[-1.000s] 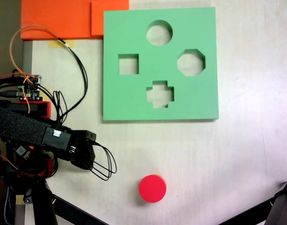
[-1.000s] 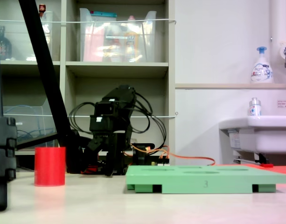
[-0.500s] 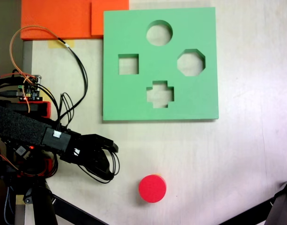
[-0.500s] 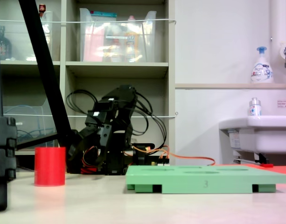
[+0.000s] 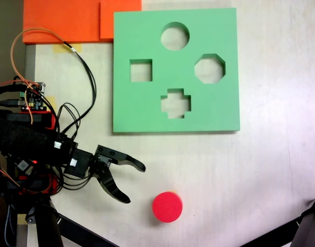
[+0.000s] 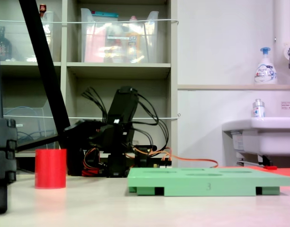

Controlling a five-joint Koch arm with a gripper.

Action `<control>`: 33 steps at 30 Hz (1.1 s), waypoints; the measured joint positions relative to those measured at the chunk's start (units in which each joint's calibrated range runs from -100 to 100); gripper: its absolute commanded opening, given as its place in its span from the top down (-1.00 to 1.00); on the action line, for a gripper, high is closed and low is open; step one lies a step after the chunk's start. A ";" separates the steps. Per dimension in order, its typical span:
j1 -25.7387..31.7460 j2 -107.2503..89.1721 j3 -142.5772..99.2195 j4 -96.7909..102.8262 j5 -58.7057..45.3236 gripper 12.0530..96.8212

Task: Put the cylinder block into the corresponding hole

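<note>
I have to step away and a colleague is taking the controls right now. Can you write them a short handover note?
Gripper: open, empty, jaws spread and pointing at the red cylinder block, not touching it.
Cylinder block: upright on the table, below the green foam board in the top-down fixed view.
Round hole: empty, near the board's far edge.
Done: only the approach.
Left: close in, grasp the block, carry it over the board, drop it into the round hole.

Even bright indoor light, soft faint shadows; top-down view sharp, side view slightly soft, no glare.
</note>
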 measured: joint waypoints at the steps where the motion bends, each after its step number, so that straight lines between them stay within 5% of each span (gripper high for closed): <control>1: 0.05 0.41 0.00 0.78 0.83 0.02; 4: 0.00 2.33 -1.27 2.64 3.52 0.08; 9: -0.20 8.07 -2.65 6.85 5.81 -0.33; 14: -0.20 39.40 -2.25 29.47 5.96 -0.55; 18: -0.44 61.42 -0.39 44.64 6.40 -0.55; 33: -0.93 94.94 22.24 46.50 6.40 -0.54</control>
